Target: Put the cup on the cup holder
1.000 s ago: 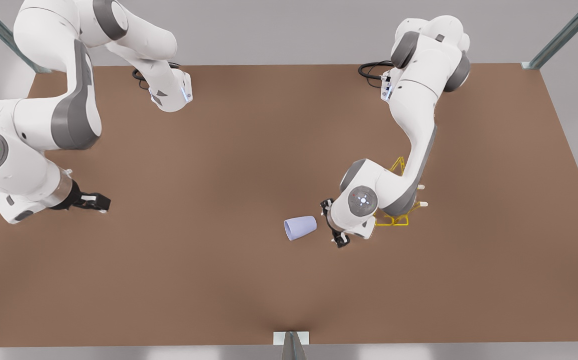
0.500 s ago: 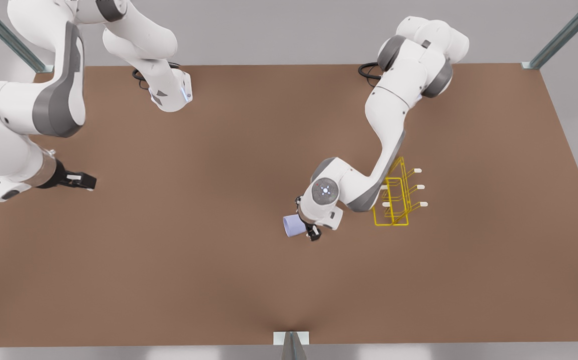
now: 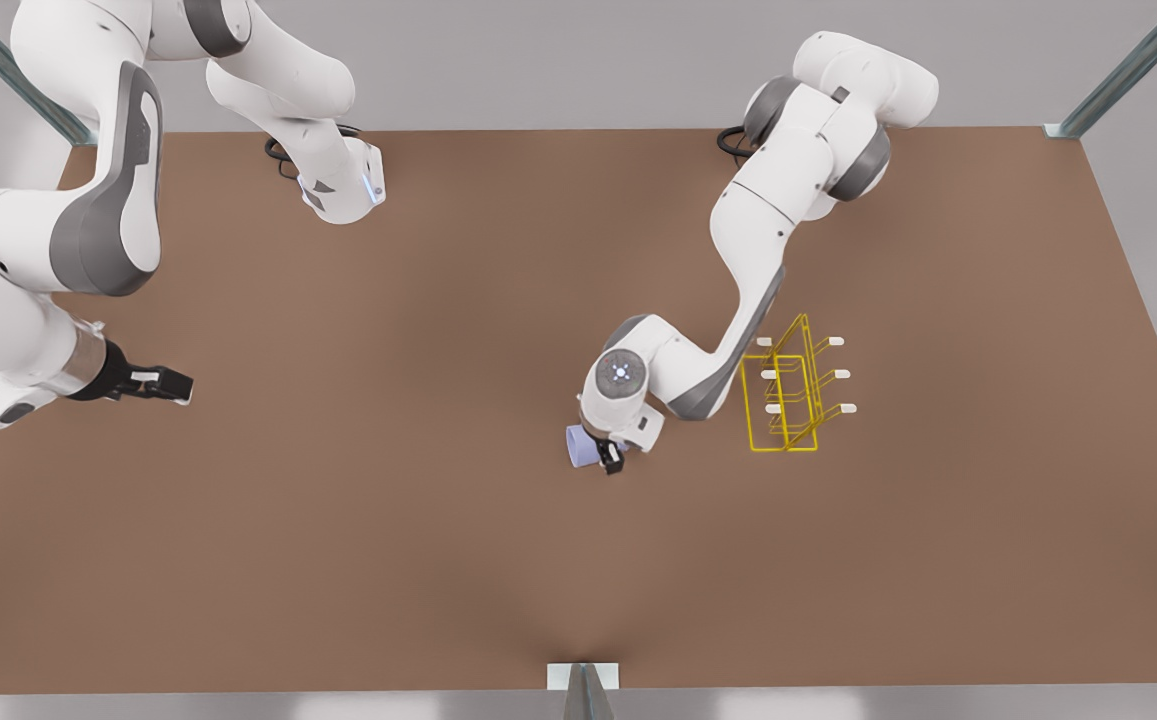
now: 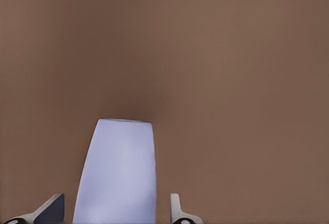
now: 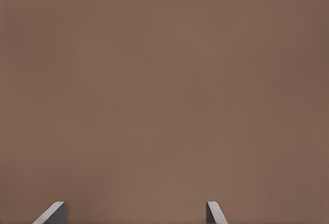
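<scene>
The lavender cup (image 3: 581,447) lies on its side on the brown table (image 3: 438,550), at 9 o'clock of the yellow wire cup holder (image 3: 786,395). The left gripper (image 3: 606,452) straddles it, fingers (image 4: 181,213) spread and not yet pinching. It looks light, rigid and smooth; gripping mid-body across the taper seems safest. The right gripper (image 3: 163,383) waits spread, well apart. Nothing blocks the path.

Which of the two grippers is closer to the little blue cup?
The left gripper. Its open fingers straddle the cup, which lies on the table. The right gripper, also open, waits far off at the front view's left edge.
</scene>
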